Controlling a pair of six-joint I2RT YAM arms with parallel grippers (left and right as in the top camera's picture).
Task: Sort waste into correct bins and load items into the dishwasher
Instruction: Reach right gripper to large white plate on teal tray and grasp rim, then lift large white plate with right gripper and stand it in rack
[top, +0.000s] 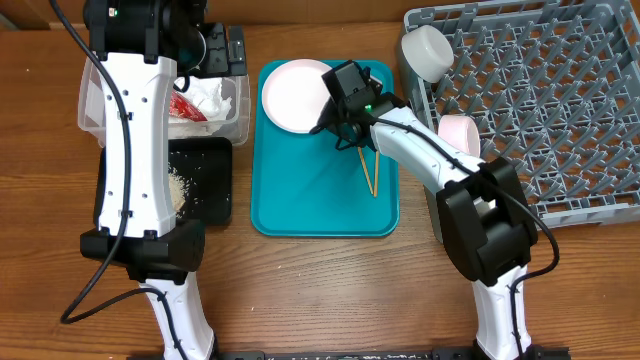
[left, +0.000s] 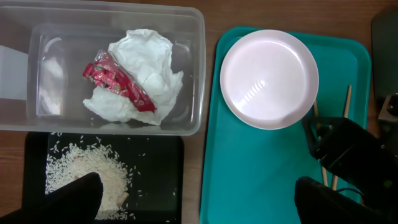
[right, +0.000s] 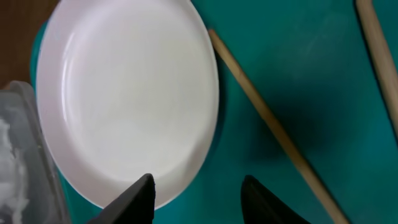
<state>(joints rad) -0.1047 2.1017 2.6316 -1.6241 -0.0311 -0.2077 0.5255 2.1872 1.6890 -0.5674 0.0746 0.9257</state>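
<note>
The left claw is spread wide, the right one is partly closed, and neither one holds anything.

From above, the left arm (top: 130, 150) hangs over the clear tub (top: 240, 108) at the upper left. The red wrapper (top: 185, 106) and the white napkin (top: 215, 95) lie in that tub. The rice (top: 183, 187) lies in the black tray (top: 215, 165) below it, so the trash looks sorted. The right claw (top: 333, 122) is at the plate (top: 293, 95) on the teal tray (top: 310, 195), with the chopsticks (top: 370, 172) just below. The grey rack (top: 590, 150) on the right has a white bowl (top: 428, 50) and a pinkish bowl (top: 460, 130) at its left side.

In the left wrist view, the left claw (left: 196, 205) is spread to the bottom corners, probably parked out of the way.

In the right wrist view, one finger is over the plate and one is over the tray. The rim sits between them, which looks ready for a pinch to carry the plate to the rack.
</note>
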